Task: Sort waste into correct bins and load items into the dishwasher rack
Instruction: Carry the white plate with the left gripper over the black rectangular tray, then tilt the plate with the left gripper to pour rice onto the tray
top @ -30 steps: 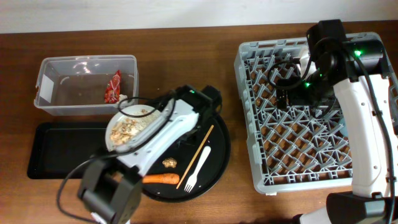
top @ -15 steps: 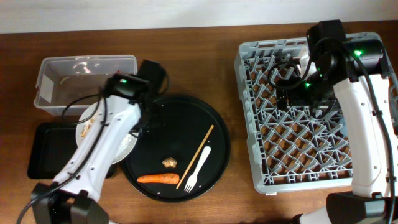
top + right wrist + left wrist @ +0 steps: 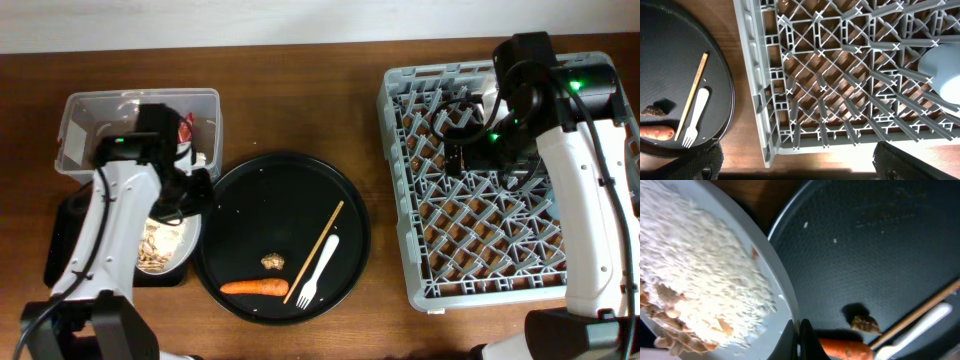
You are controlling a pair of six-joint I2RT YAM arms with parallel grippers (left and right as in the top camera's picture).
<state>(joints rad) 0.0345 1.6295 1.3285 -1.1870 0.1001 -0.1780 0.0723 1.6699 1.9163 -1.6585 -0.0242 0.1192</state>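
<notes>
The left gripper [image 3: 799, 332] is clamped on the rim of the white plate [image 3: 165, 248], which is tilted over the shallow black tray [image 3: 55, 240] at the lower left of the overhead view — rice and scraps [image 3: 705, 280] are heaped on it. At the upper right the right gripper [image 3: 470, 140] hangs over the dishwasher rack [image 3: 500, 250], jaws spread wide and empty — carrot [image 3: 255, 287], fork [image 3: 320, 268] and chopstick [image 3: 320, 245] lie on the round black tray [image 3: 290, 190] at centre.

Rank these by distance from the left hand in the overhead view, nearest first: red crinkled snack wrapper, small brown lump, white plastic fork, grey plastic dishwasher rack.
1. Red crinkled snack wrapper, in the clear tub by the left hand.
2. Small brown lump, on the round black tray.
3. White plastic fork, further right on that tray.
4. Grey plastic dishwasher rack, far right.
</notes>
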